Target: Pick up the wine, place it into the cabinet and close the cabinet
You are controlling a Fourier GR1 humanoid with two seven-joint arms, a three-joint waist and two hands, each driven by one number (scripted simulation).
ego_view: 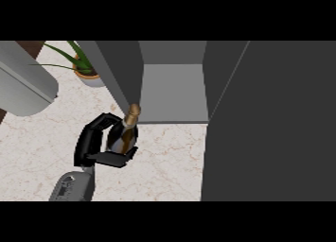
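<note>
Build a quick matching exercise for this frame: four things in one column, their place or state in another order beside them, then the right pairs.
Things:
1. wine bottle
2. potted plant
3. cabinet
4. left hand

Places or states:
A. at the counter's back left
B. open, shelf bare
C. curled round the bottle
D. held, neck pointing at the cabinet's left wall

Pairs: 1-D, 2-A, 3-B, 4-C

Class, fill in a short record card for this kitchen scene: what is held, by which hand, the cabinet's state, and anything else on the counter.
held item: wine bottle, neck pointing towards the cabinet
holding hand: left hand, fingers curled round the bottle
right hand: not in view
cabinet: open, nothing visible on its inner shelf
cabinet door: swung open at the right
other items: potted plant at the back left
surface: marble counter
</note>
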